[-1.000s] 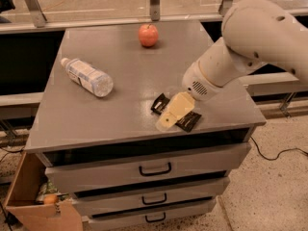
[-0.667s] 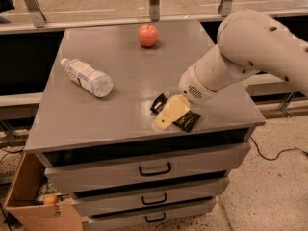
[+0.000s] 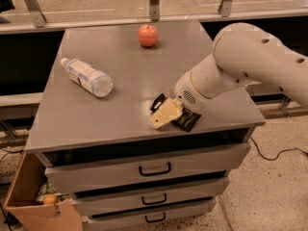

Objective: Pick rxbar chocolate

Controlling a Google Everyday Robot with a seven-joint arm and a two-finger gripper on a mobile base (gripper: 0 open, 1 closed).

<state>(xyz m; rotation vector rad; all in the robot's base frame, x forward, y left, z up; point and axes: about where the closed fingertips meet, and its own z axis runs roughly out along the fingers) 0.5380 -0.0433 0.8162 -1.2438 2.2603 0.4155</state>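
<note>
The rxbar chocolate (image 3: 187, 121) is a flat black bar lying near the front right edge of the grey cabinet top (image 3: 110, 119). My gripper (image 3: 162, 118), cream-coloured at the end of the white arm (image 3: 240, 61), lies low across the bar. It covers the bar's middle, so only the bar's two black ends show on either side of it. The gripper points toward the front left.
A clear plastic bottle (image 3: 86, 77) lies on its side at the left of the top. A red apple (image 3: 147, 35) sits at the back centre. Drawers (image 3: 154, 167) are below the top, and an open cardboard box (image 3: 29, 201) stands on the floor at the lower left.
The arm and gripper have shifted a little to the left and toward the front edge, staying low over the black bar. The bottle and apple have not moved.
</note>
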